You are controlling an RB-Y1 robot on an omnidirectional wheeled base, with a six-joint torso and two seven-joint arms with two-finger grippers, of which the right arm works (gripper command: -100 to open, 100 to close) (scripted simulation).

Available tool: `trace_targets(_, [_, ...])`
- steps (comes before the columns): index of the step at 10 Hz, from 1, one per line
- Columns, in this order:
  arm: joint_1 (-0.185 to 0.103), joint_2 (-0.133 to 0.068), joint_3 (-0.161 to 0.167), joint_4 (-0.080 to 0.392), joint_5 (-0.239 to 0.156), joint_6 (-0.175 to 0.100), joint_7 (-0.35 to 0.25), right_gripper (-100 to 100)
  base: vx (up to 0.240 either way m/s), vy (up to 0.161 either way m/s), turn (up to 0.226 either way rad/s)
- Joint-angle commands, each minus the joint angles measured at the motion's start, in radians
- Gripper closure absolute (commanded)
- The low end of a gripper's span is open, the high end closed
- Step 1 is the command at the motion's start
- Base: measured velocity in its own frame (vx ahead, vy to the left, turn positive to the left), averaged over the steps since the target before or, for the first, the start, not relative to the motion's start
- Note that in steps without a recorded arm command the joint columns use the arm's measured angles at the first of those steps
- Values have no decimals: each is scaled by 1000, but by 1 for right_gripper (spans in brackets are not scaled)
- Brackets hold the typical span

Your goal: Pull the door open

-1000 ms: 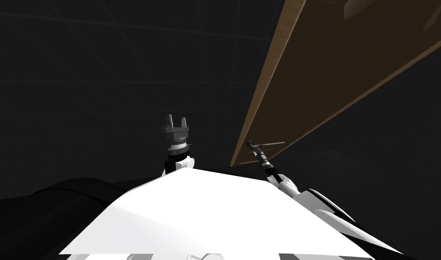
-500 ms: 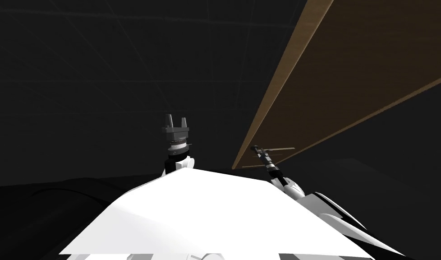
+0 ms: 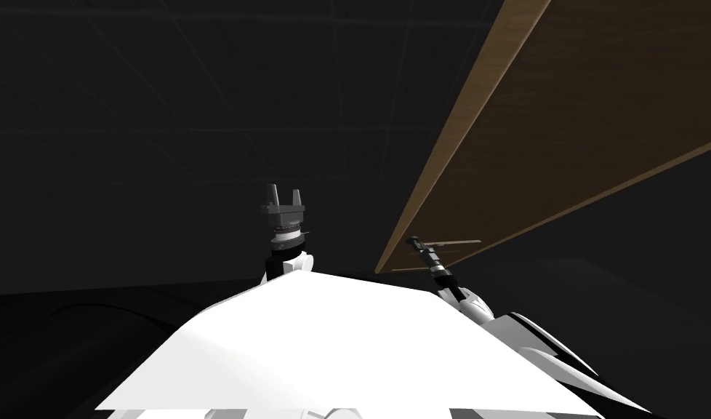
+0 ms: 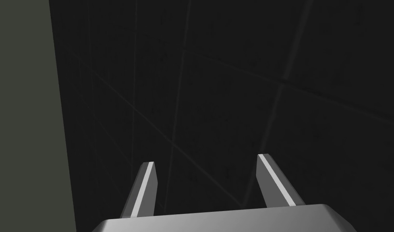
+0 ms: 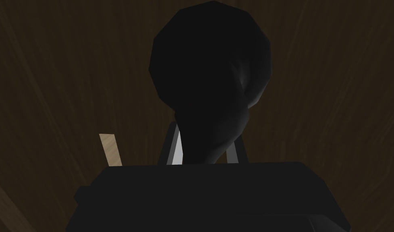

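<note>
A brown wooden door (image 3: 565, 109) slants across the right of the head view, its lighter edge (image 3: 456, 138) facing me. My right gripper (image 3: 414, 241) reaches up to the door near that edge. In the right wrist view a dark round door knob (image 5: 208, 60) stands out from the door face (image 5: 333, 80). My right gripper (image 5: 204, 139) has its fingers (image 5: 176, 149) pressed against both sides of the knob's neck. My left gripper (image 3: 284, 198) is held up in front of my chest, away from the door, and its fingers (image 4: 146, 185) stand apart on nothing.
A dark tiled surface (image 3: 165, 109) spreads left of the door. A grey-green flat strip (image 4: 23, 100) runs along one side beyond the left gripper. A small pale wooden strip (image 5: 110, 150) shows on the door beside the right fingers.
The whole head view has shifted, so I have moved; the door's slant now lies further right. My right gripper stayed at the knob and its fingers closed in. The left arm has not moved.
</note>
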Motion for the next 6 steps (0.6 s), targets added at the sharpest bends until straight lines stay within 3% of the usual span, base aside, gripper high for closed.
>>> trace_targets(1, [-1,-1,0,-1,0,-2,1,100,0,0,0])
trace_targets(3, [-1,-1,0,-1,0,-2,1,100,0,0,0])
trace_targets(4, [16,-12,12,8,-8,-30,-6,100,-102,-56,156])
trace_targets(6, [21,-15,16,11,-11,-39,-8,100,-144,-85,141])
